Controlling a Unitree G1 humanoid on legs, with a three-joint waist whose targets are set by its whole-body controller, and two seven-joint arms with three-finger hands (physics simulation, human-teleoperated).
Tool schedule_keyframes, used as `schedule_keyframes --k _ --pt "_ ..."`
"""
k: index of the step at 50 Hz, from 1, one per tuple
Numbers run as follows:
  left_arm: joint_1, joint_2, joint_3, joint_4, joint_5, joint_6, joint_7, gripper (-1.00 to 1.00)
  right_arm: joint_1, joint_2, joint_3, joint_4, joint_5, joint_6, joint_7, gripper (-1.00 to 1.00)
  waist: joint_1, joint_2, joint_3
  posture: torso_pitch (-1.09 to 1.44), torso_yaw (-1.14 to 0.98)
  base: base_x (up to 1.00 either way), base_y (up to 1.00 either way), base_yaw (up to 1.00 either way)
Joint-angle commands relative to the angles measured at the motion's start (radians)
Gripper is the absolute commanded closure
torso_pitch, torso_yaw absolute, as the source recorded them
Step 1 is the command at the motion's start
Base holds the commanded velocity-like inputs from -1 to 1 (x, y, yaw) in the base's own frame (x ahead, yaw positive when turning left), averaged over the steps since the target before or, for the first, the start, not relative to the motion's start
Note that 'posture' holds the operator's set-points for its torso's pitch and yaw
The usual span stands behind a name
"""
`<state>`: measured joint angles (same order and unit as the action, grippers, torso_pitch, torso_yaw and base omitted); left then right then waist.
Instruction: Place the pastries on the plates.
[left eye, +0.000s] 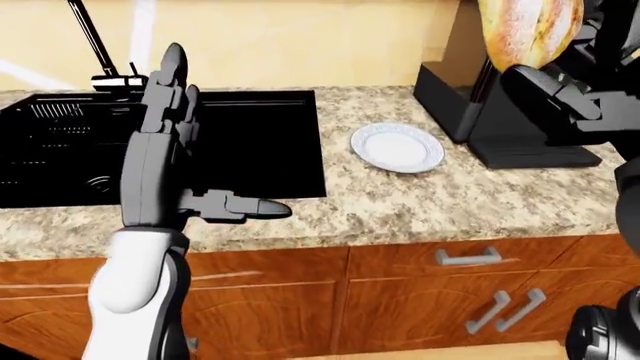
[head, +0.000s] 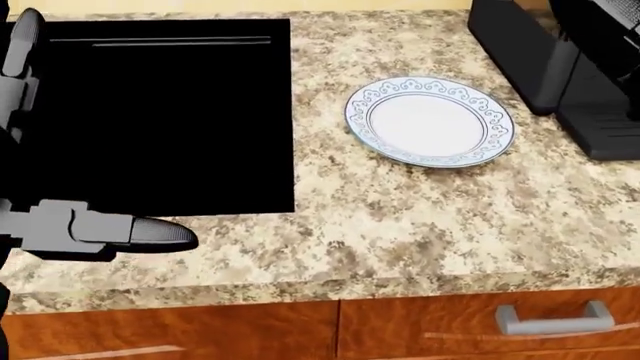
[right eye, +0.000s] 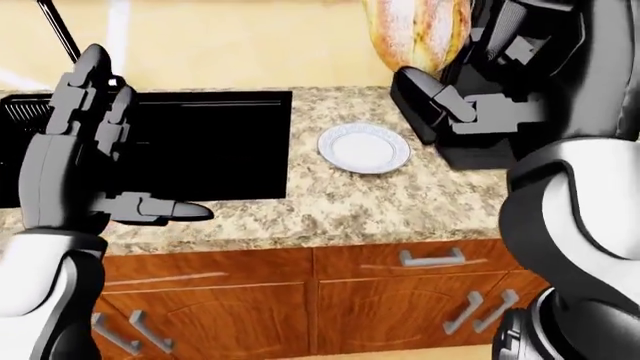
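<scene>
A white plate (head: 430, 120) with a patterned rim lies on the granite counter (head: 400, 217), right of the black sink (head: 150, 112). My right hand (left eye: 560, 75) is raised at the top right of the left-eye view, its fingers closed round a golden-brown pastry (left eye: 530, 30), high above the counter and to the right of the plate. The pastry also shows in the right-eye view (right eye: 415, 30). My left hand (left eye: 170, 142) is open and empty, fingers upright, thumb (head: 130, 234) pointing right, over the sink's near edge.
A black appliance (left eye: 500, 112) stands on the counter to the right of the plate. A black faucet (left eye: 100, 52) rises behind the sink. Wooden cabinet drawers with grey handles (left eye: 468, 257) lie below the counter edge.
</scene>
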<state>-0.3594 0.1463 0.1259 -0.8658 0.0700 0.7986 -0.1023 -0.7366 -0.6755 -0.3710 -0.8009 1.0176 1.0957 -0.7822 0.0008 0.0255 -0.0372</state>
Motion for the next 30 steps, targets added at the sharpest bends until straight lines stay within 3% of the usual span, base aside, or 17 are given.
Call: schedule_keyframes --k 1,4,6,8,10,14,24,26,27,28,29,30 --pt "-0.029 0.002 -0.004 -0.032 -0.004 -0.029 -0.001 -1.0 -0.026 -0.019 -0.028 -0.003 -0.018 -0.028 -0.009 1.0 -0.003 -0.006 -0.023 -0.2 0.0 0.0 0.0 0.0" --pt "-0.027 0.003 -0.004 -0.033 -0.003 -0.03 -0.001 -1.0 -0.024 -0.02 -0.022 -0.005 -0.024 -0.028 -0.003 1.0 0.007 -0.036 -0.01 -0.2 0.0 0.0 0.0 0.0" --pt "-0.026 0.003 -0.002 -0.035 -0.004 -0.03 -0.001 -1.0 -0.021 -0.018 -0.024 -0.008 -0.028 -0.028 0.002 1.0 0.01 -0.086 -0.024 -0.2 0.0 0.0 0.0 0.0" --pt "-0.021 0.005 -0.002 -0.038 -0.001 -0.032 -0.001 -1.0 -0.021 -0.016 -0.024 -0.01 -0.033 -0.027 0.004 1.0 0.019 -0.064 -0.034 -0.2 0.0 0.0 0.0 0.0" --pt "-0.018 0.003 0.002 -0.039 -0.004 -0.034 -0.001 -1.0 -0.024 -0.015 -0.026 -0.012 -0.034 -0.021 0.005 1.0 0.012 -0.06 -0.051 -0.2 0.0 0.0 0.0 0.0" --pt "-0.007 0.003 0.005 -0.041 -0.006 -0.04 -0.002 -1.0 -0.024 -0.011 -0.021 -0.013 -0.046 -0.017 0.01 1.0 0.011 -0.047 -0.063 -0.2 0.0 0.0 0.0 0.0" --pt "-0.002 0.001 0.0 -0.033 -0.002 -0.051 0.002 -1.0 -0.01 0.014 -0.018 -0.022 -0.081 -0.013 0.035 1.0 0.007 -0.04 -0.072 -0.2 0.0 0.0 0.0 0.0" --pt "-0.006 0.002 0.0 -0.033 -0.001 -0.047 0.001 -1.0 -0.008 0.041 -0.043 -0.016 -0.052 -0.019 0.011 1.0 0.006 -0.039 -0.07 -0.2 0.0 0.0 0.0 0.0" --pt "-0.006 0.001 -0.001 -0.033 0.0 -0.047 0.001 -1.0 -0.003 0.039 -0.044 -0.018 -0.047 -0.036 0.011 1.0 0.006 -0.034 -0.081 -0.2 0.0 0.07 -0.12 0.0" --pt "-0.005 0.002 -0.003 -0.032 0.003 -0.049 0.001 -1.0 0.003 0.025 -0.039 -0.02 -0.04 -0.028 0.008 1.0 0.005 -0.025 -0.065 -0.2 0.0 0.41 -0.53 0.0" --pt "-0.005 0.001 -0.003 -0.032 0.004 -0.049 0.001 -1.0 0.006 0.019 -0.035 -0.021 -0.041 -0.03 0.009 1.0 0.001 0.013 -0.011 -0.2 0.0 0.52 -0.54 0.0" --pt "-0.003 0.001 -0.004 -0.033 0.004 -0.048 0.0 -1.0 0.007 0.019 -0.034 -0.022 -0.04 -0.032 0.009 1.0 -0.002 0.025 -0.003 -0.2 0.0 0.55 -0.5 0.0"
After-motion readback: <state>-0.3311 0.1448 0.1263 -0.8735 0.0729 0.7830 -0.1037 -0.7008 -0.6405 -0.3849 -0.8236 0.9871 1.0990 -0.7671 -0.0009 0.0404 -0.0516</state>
